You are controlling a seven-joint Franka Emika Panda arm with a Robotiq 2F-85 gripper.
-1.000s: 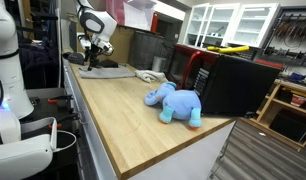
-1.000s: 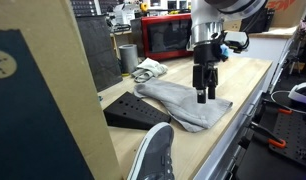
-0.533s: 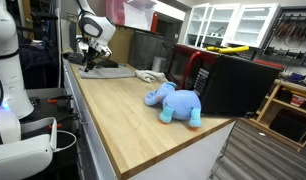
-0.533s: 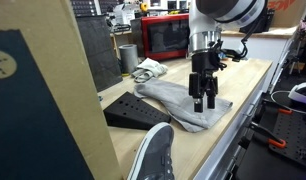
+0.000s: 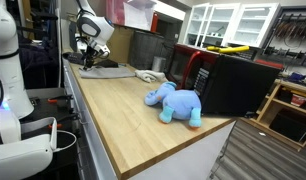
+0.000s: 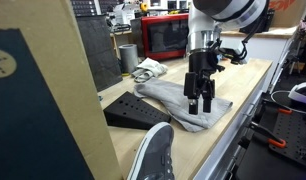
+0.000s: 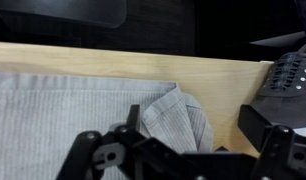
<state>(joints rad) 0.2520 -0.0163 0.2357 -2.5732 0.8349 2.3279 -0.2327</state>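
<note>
Arm's down over the grey cloth [image 6: 171,101], which lies flat on the wooden table [image 6: 245,80] nr the edge, one corner folded back on itself (the wrist view shows that flap best [image 7: 179,121]). The gripper [image 6: 200,106] hangs at a slant w/ jaws spread wide, nothing between them, tips right at the fabric; can't tell if they touch it. Looks to me like the approach step before a pinch. Next move prob. calls for settling the tips astride a fold or edge, then closing, since flat cloth gives little to bite.

Around it: a black wedge [image 6: 131,110] just beside the cloth, a crumpled white rag [image 6: 148,70] and a metal cup [image 6: 128,57] behind, a red microwave [image 6: 165,37] further back. A blue plush elephant [image 5: 175,103] sits well apart down the table. Nothing blocks the gripper; the wedge is the closest thing to snag.
</note>
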